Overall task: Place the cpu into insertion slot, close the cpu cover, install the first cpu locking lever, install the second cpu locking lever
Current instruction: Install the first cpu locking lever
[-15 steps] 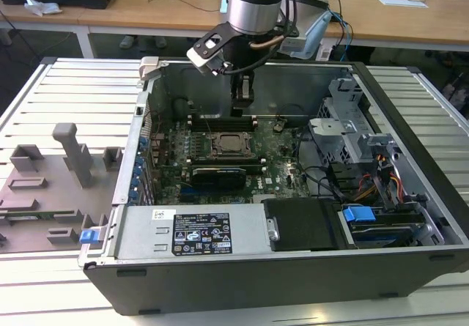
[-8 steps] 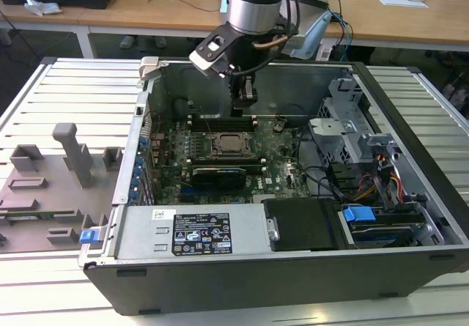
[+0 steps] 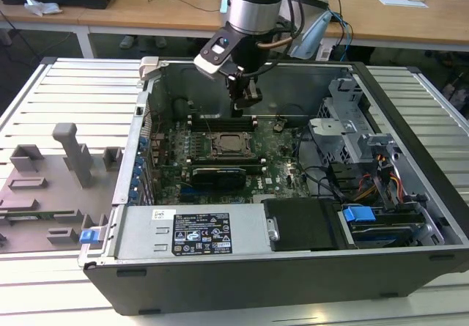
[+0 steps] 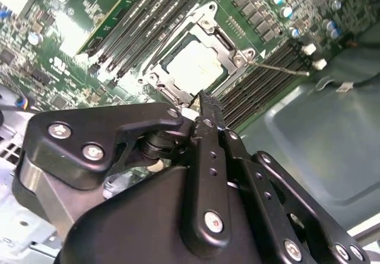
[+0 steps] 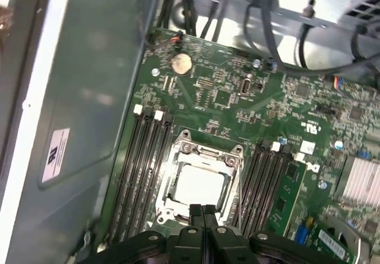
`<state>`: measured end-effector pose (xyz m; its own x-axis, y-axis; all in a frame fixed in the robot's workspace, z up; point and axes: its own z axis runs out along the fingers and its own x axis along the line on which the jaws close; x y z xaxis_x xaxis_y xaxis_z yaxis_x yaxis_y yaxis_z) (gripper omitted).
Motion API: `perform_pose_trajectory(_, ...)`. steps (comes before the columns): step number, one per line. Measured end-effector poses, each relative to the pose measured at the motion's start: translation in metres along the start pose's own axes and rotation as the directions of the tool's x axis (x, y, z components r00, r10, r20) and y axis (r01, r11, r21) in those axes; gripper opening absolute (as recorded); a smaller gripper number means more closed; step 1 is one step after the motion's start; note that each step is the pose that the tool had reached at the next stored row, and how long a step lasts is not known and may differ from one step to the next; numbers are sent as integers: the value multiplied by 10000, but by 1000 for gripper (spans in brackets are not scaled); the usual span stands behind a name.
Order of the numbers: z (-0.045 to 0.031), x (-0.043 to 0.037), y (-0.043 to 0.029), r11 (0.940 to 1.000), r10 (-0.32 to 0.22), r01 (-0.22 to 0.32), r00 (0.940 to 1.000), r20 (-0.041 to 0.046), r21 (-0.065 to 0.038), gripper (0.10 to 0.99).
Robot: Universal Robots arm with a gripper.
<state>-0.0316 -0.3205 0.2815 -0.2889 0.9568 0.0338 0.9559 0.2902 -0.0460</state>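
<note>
The cpu (image 5: 199, 184) (image 4: 193, 62), a pale square chip, lies in the insertion slot (image 3: 229, 144) on the green board inside the open computer case. The silver cpu cover (image 5: 178, 157) (image 4: 234, 53) lies flat around it, framing the chip. A thin metal lever (image 4: 282, 69) sticks out from one corner of the socket over the memory slots. My gripper (image 3: 242, 108) (image 5: 202, 209) (image 4: 202, 98) hangs just above the socket's edge, on the case's back-wall side. Its black fingers are pressed together and shut, with nothing between them.
Long black memory slots (image 5: 139, 157) flank the socket on both sides. The grey case wall (image 5: 77, 98) is close behind the gripper. A silver-grey power-supply box (image 3: 198, 232) runs along the case front, and drive bays with cables (image 3: 366, 157) fill the exterior view's right. A grey fixture tray (image 3: 51, 187) sits outside the case on that view's left.
</note>
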Motion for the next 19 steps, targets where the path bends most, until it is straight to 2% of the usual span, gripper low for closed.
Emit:
perform_pose_trajectory(4, 0, 0, 0, 9981, -608, 608, 9981, 27, 22, 106)
perform_pose_trajectory(6, 0, 0, 0, 9936, -1128, 1127, 9936, 50, 41, 106)
perform_pose_trajectory(10, 0, 0, 0, 9875, -1574, 1574, 9875, 69, 59, 106)
perform_pose_trajectory(13, 0, 0, 0, 9804, -1968, 1968, 9804, 83, 75, 106)
perform_pose_trajectory(14, 0, 0, 0, 9764, -2160, 2160, 9763, 91, 84, 106)
perform_pose_trajectory(16, 0, 0, 0, 9633, -2684, 2682, 9633, 111, 107, 106)
perform_pose_trajectory(19, 0, 0, 0, 9471, -3208, 3207, 9471, 130, 133, 106)
